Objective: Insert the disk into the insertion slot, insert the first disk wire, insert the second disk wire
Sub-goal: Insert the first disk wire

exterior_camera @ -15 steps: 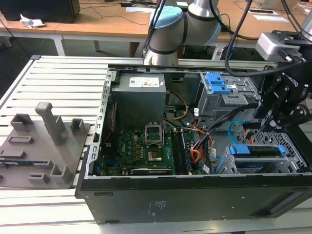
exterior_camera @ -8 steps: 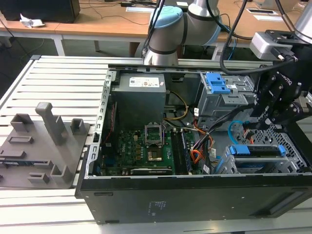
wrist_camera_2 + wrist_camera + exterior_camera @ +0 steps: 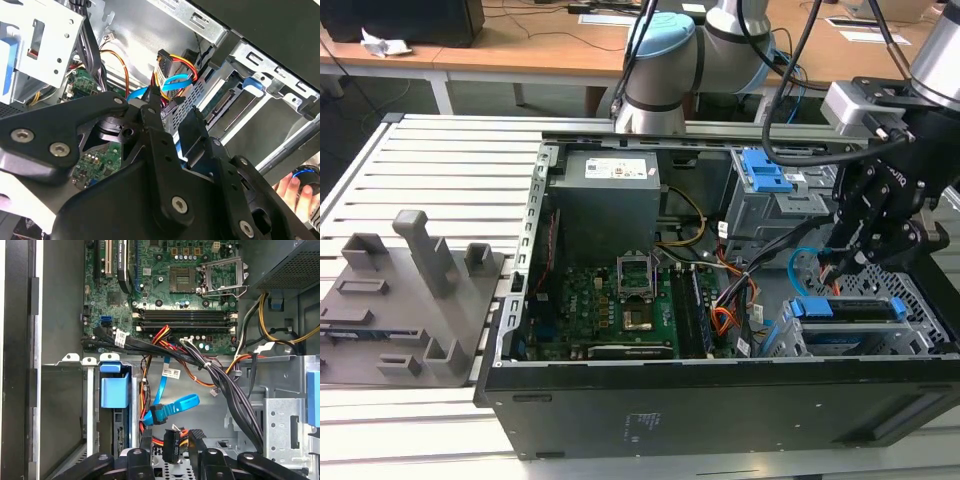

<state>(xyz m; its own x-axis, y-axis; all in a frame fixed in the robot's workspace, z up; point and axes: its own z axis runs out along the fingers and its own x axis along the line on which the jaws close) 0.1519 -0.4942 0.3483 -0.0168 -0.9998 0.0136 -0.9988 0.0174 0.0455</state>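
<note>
Blue-framed silver hard drive (image 3: 848,308) sits in the light-grey perforated bay (image 3: 924,300). Black end effector (image 3: 171,439) hangs at the dark plug (image 3: 171,447) of the orange, red and black wire bundle (image 3: 155,441); grip cannot be told. A tilted plug could jam or snag the smooth light-blue cable (image 3: 175,406).

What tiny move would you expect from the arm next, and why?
My guess: the gripper closes its jaws on the dark plug of the first disk wire. The disk already sits in the insertion slot, and in the first wrist view that plug shows between the jaws, which stand apart.
</note>
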